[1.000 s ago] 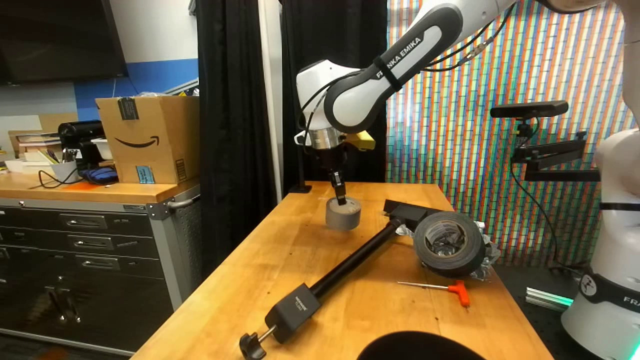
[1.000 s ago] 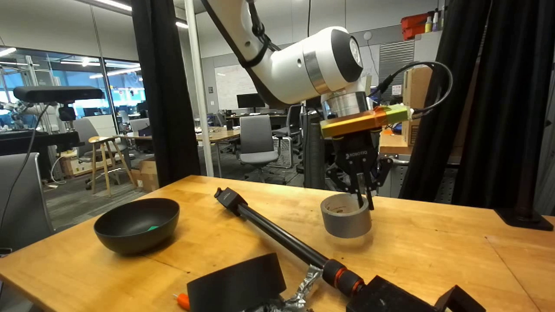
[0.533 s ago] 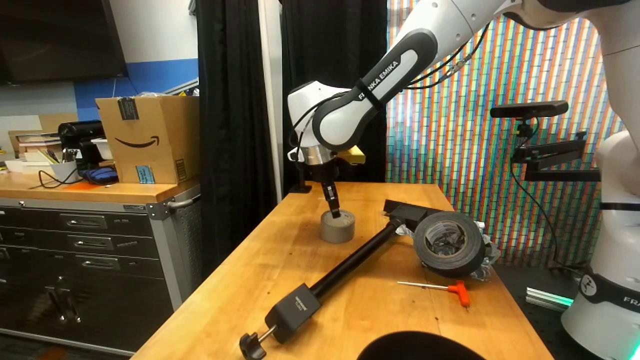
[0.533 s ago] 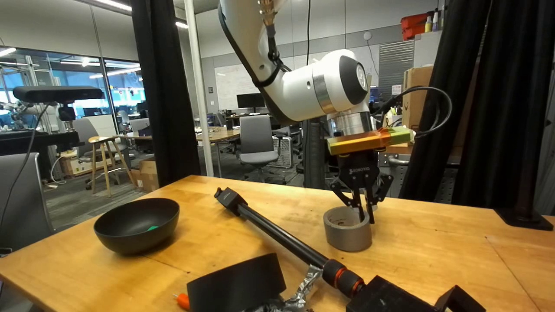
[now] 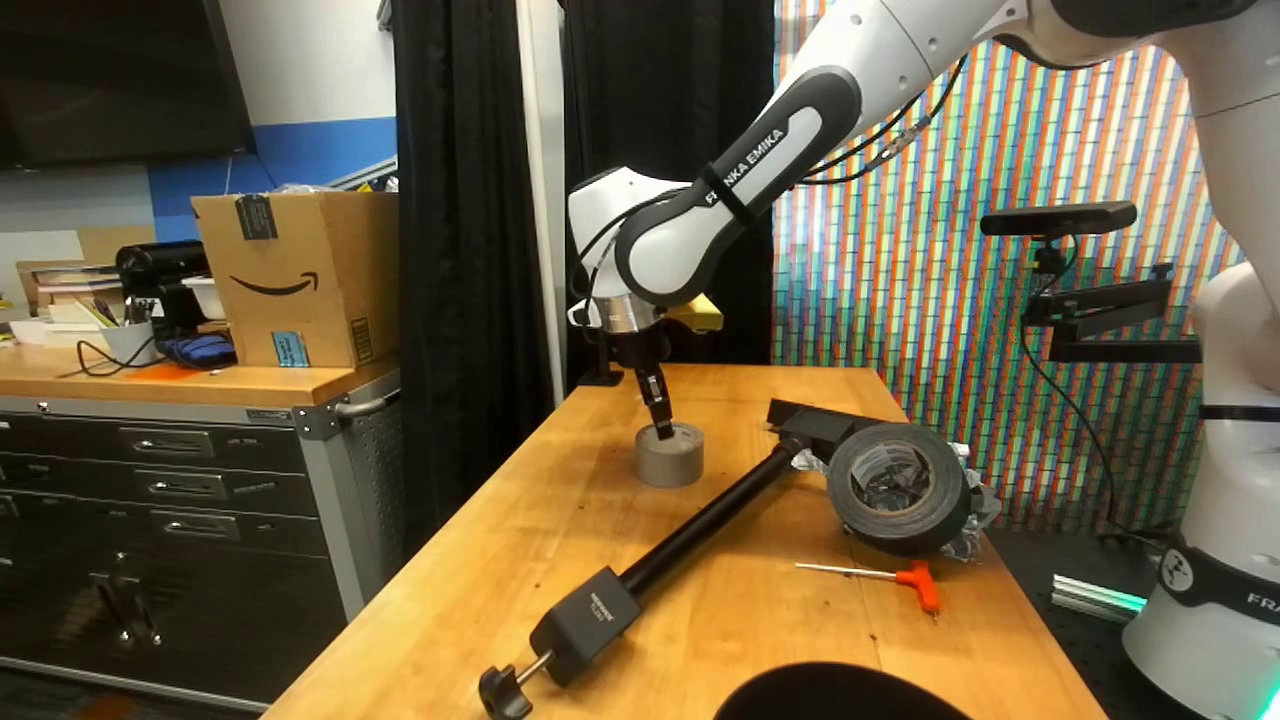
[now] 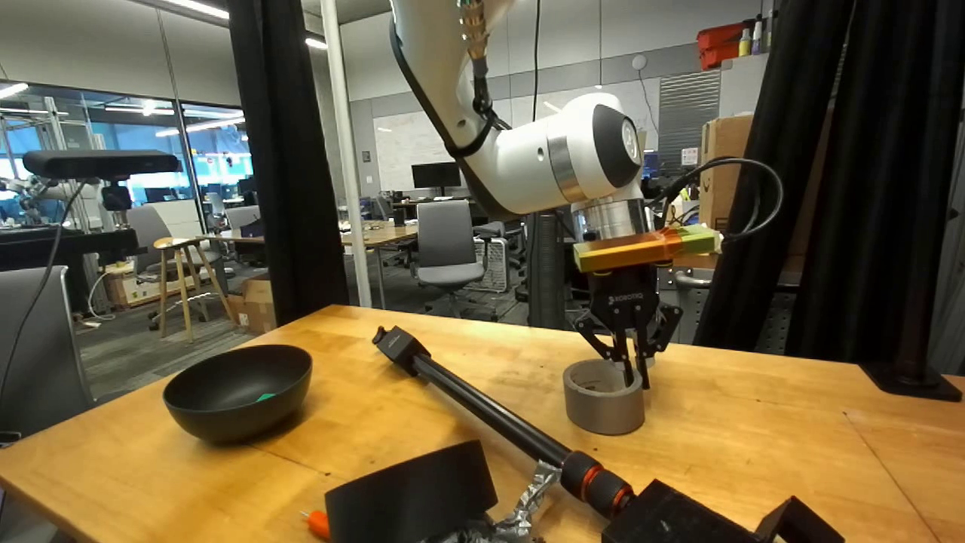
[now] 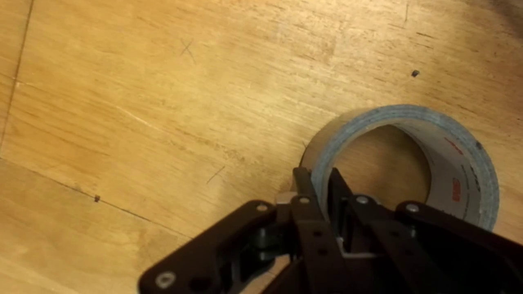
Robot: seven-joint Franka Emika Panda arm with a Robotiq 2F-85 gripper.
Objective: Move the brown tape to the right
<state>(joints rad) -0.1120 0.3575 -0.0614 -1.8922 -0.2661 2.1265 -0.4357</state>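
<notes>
The brown tape is a grey-brown roll with a hollow centre. It stands upright in both exterior views [image 5: 669,465] [image 6: 605,409] and appears to rest on the table. My gripper shows above it in both exterior views [image 5: 662,432] [image 6: 637,378] and points down, slightly tilted. One finger is inside the ring and one outside, shut on the tape's wall. In the wrist view, the gripper [image 7: 318,173] pinches the left side of the brown tape [image 7: 402,111]. Its near rim is hidden behind the fingers.
A long black clamp bar [image 5: 705,515] lies diagonally beside the tape. A larger dark round roll [image 5: 900,490] leans at its far end with foil. An orange-handled tool [image 5: 920,585] lies nearby. A black bowl [image 6: 237,396] stands on the wooden table [image 6: 754,430].
A second ago the tape hung above the table in the gripper; it has come down to the table surface. Since half a second ago, gripper and tape have shifted only slightly.
</notes>
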